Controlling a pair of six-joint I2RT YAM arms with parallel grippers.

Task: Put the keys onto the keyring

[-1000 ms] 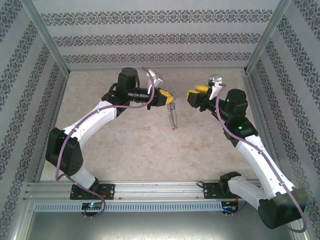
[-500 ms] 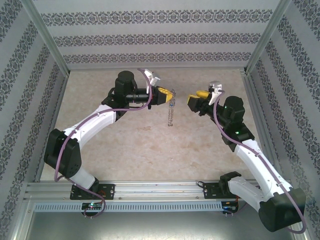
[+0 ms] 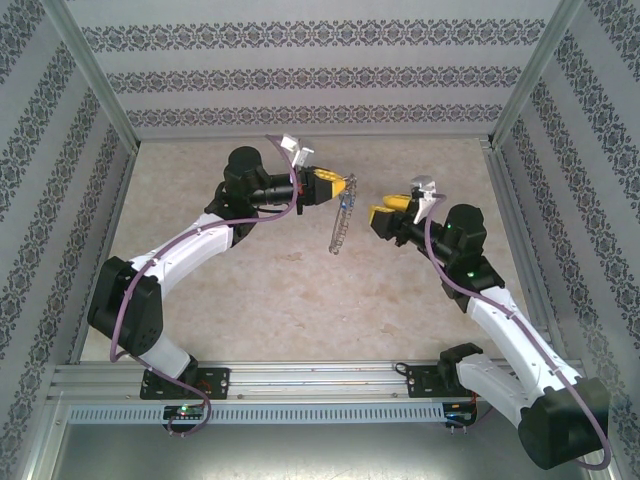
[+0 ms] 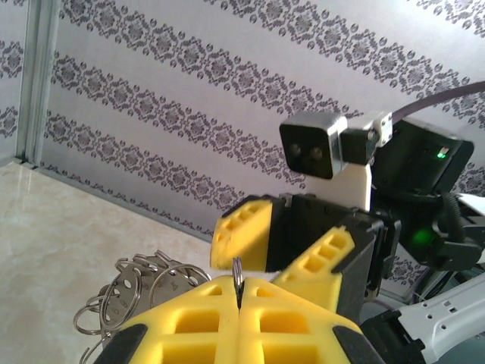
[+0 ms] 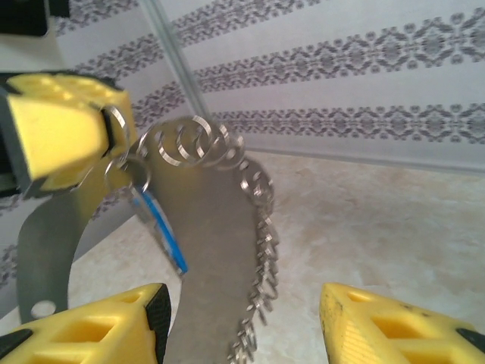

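My left gripper (image 3: 347, 186) is held above the table, shut on the keyring (image 3: 339, 226), which hangs down from it. In the left wrist view the yellow fingertips (image 4: 198, 303) pinch a thin silvery ring edge (image 4: 237, 271), with more small rings (image 4: 136, 292) bunched to the left. My right gripper (image 3: 379, 214) faces it from the right, open and a short gap away. In the right wrist view the keyring's rings (image 5: 189, 144) and fine chain (image 5: 261, 250) dangle between and beyond my open fingers (image 5: 91, 326). A blue strip (image 5: 163, 231) hangs by the left gripper's finger (image 5: 57, 129).
The table (image 3: 280, 300) is pale marble-patterned, with patterned walls (image 3: 300, 80) on three sides and metal posts (image 3: 95, 80) at the corners. A metal rail (image 3: 320, 378) runs along the near edge by the arm bases. A flat grey plate (image 5: 204, 250) hangs with the keyring.
The right gripper has moved lower and slightly toward the near edge. The left gripper has shifted slightly up, and the hanging keyring has swung.
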